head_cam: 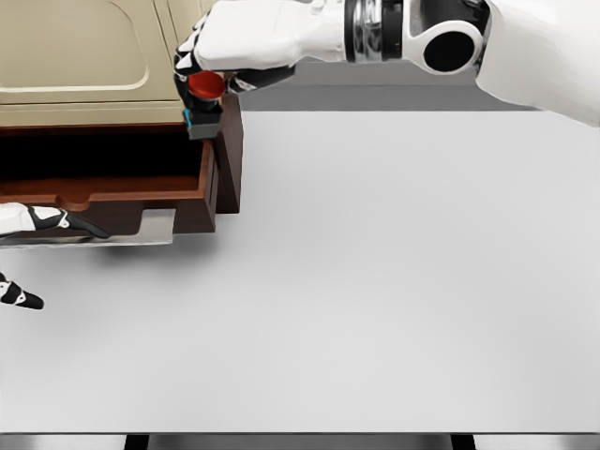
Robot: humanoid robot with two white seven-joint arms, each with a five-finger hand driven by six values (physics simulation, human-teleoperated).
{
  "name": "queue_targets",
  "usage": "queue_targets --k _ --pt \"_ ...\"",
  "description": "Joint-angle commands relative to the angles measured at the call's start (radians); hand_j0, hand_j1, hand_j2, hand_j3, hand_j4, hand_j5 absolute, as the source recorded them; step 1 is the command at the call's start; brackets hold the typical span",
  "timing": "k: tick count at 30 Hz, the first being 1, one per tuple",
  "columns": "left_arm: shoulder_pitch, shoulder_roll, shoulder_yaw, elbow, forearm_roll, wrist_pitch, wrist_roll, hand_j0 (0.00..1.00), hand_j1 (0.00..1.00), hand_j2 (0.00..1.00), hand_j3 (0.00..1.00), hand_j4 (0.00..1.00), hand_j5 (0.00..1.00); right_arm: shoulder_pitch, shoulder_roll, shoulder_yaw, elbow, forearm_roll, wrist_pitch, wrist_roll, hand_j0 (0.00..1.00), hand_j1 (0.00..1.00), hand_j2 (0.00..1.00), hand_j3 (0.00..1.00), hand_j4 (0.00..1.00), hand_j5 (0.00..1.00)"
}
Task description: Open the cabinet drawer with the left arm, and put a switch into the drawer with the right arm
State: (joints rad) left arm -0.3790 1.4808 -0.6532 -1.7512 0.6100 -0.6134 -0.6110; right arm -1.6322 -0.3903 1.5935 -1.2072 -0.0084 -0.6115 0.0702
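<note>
The tabletop (394, 281) spreads wide and pale grey under me, smooth and matte, with a darker strip along its near edge. At the upper left sits the cabinet (84, 56), cream-coloured panels with rounded raised outlines on top and a dark reddish-brown wooden body below. Its drawer (141, 192) is pulled out toward me, a brown box with a dark, shadowed inside and a flat light-grey handle plate jutting from its front. My right arm comes in from the upper right, glossy white shells with a black round joint and a ribbed metal ring at the wrist, reaching level across to the cabinet's right corner. My right robot hand (211, 80) is clamped around the switch (204, 98), black fingertips curled on it; it hangs above the drawer's right rear corner, just beside the cabinet's side wall. The switch is a small dark box with a round red button on top and a blue patch on its side. My left robot hand (37, 225) sits low at the left edge, black-tipped fingers resting extended by the handle plate. No writing is readable anywhere.
</note>
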Motion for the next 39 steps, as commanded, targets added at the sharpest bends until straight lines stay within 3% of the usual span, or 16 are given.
queue_targets --k 1,11,28,32,34,35,36,37,39 --pt "0.0 0.006 0.001 -0.001 0.008 0.003 0.0 0.87 0.87 0.87 0.87 0.87 0.87 0.0 0.034 -0.001 0.038 -0.005 0.001 0.005 0.49 0.49 0.49 0.49 0.49 0.49" --pt "-0.003 0.006 0.009 0.001 0.008 0.003 0.0 0.88 0.88 0.88 0.88 0.88 0.88 0.002 0.125 -0.01 0.127 -0.007 0.001 0.005 0.49 0.49 0.49 0.49 0.49 0.49" --pt "0.002 0.007 0.001 0.001 0.007 0.003 0.0 0.89 0.89 0.89 0.89 0.89 0.89 0.003 0.2 -0.018 0.251 -0.007 0.001 0.019 0.5 0.5 0.5 0.5 0.5 0.5" --pt "0.002 0.006 0.001 0.001 0.007 0.003 0.0 0.89 0.89 0.89 0.89 0.89 0.89 0.003 0.199 -0.018 0.253 -0.002 0.001 0.02 0.52 0.52 0.52 0.52 0.52 0.52" --pt "0.002 0.004 0.001 0.001 0.005 0.003 0.0 0.89 0.89 0.89 0.89 0.89 0.89 0.003 0.199 -0.021 0.253 0.002 0.001 0.02 0.61 0.61 0.61 0.61 0.61 0.61" --pt "0.002 0.003 0.001 0.001 0.005 0.003 0.0 0.89 0.89 0.89 0.89 0.89 0.89 0.008 0.2 -0.032 0.253 0.002 0.001 0.02 0.74 0.74 0.74 0.74 0.74 0.74" --pt "0.002 0.002 0.001 0.001 0.005 0.003 0.0 0.89 0.89 0.89 0.89 0.89 0.89 0.017 0.2 -0.059 0.248 0.007 0.001 0.02 0.94 0.94 0.94 0.94 0.94 0.94" --pt "0.002 0.001 0.001 -0.001 0.005 0.003 0.0 0.89 0.89 0.89 0.89 0.89 0.89 0.02 0.202 -0.063 0.239 0.008 0.001 0.017 1.0 1.0 1.0 1.0 1.0 1.0" --pt "0.002 -0.002 0.001 0.001 0.005 0.003 0.0 0.89 0.89 0.89 0.89 0.89 0.89 0.025 0.202 -0.063 0.232 0.01 0.001 0.017 1.0 1.0 1.0 1.0 1.0 1.0"
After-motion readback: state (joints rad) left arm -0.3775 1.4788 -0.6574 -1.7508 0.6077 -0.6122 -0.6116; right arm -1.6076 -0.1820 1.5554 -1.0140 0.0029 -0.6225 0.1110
